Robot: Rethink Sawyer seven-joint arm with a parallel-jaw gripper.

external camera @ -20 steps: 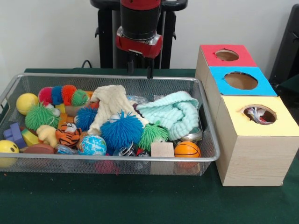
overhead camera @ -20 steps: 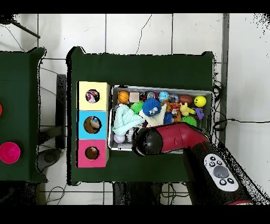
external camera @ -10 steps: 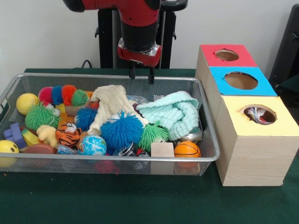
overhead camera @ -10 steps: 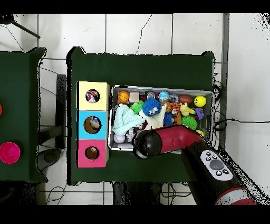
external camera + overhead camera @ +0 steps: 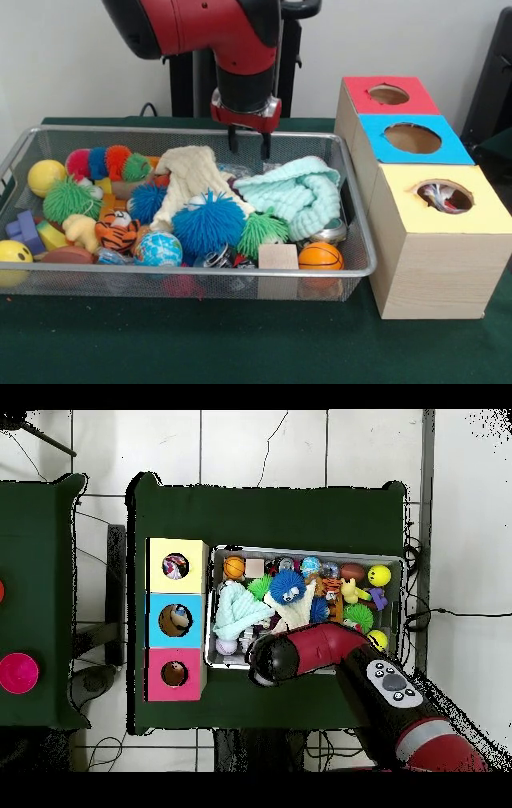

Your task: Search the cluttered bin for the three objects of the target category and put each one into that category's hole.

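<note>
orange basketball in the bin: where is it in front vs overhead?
Front view: mini basketball sits at the bin's near right corner, beside the wooden block.
Overhead view: basketball at the bin's top left corner, nearest the yellow box.
Shared landmark: the yellow box.

Glossy red arm (image 5: pixel 200 28), black joints, grey button panel (image 5: pixel 390 681), dark gripper (image 5: pixel 248 142).

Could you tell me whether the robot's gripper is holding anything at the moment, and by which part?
Nothing is held: the gripper hangs open and empty above the wire mesh bin, behind the cream knitted cloth and mint knitted cloth.
</note>
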